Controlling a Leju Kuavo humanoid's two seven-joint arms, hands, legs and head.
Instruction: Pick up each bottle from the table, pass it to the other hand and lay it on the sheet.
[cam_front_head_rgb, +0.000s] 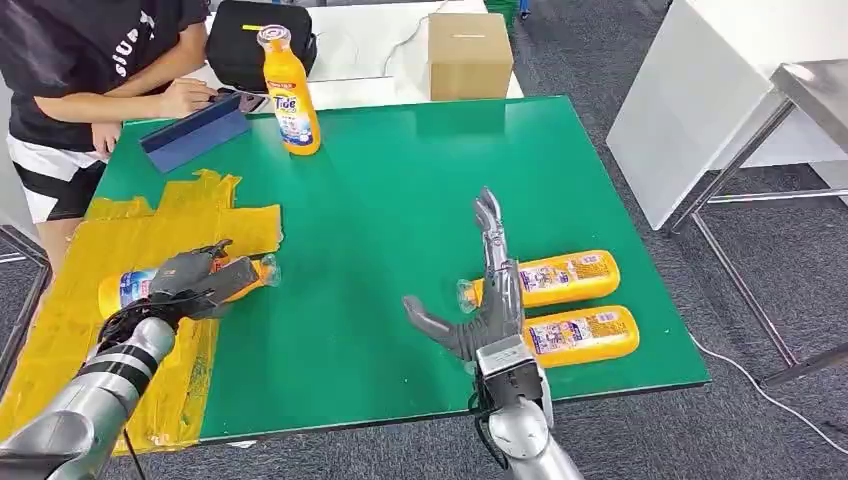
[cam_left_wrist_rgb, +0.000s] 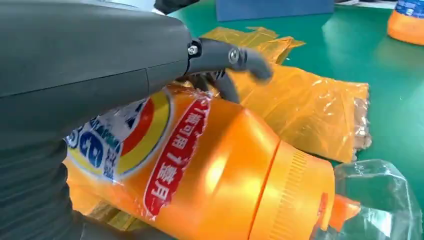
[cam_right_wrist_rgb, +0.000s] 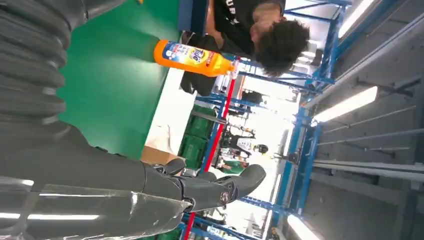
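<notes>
green bench (cam_front_head_rgb: 400, 230) as landmark. yellow sheet (cam_front_head_rgb: 150, 235) covers the bench's left side, crumpled.

left hand (cam_front_head_rgb: 195, 280) over the sheet, fingers (cam_left_wrist_rgb: 240, 60) wrapped around an orange bottle (cam_front_head_rgb: 125, 288) lying on its side on the sheet; the clear cap points toward the bench's middle. the left wrist view shows the bottle's label and orange shoulder close up, with the sheet just beyond it.

right hand (cam_front_head_rgb: 485, 300) raised above the bench near its front edge, fingers spread and extended, thumb out to the side, holding nothing. just past it, toward the bench's right edge, two orange bottles lie on their sides, side by side: far lying bottle (cam_front_head_rgb: 555, 277), near lying bottle (cam_front_head_rgb: 580, 335). the hand does not touch the far one.

upright bottle (cam_front_head_rgb: 290, 95) stands near the bench's back edge. blue folder (cam_front_head_rgb: 195, 130) at the back left corner, a person (cam_front_head_rgb: 90, 70) behind it. cardboard box (cam_front_head_rgb: 468, 55) and black bag (cam_front_head_rgb: 250, 40) behind the bench.
</notes>
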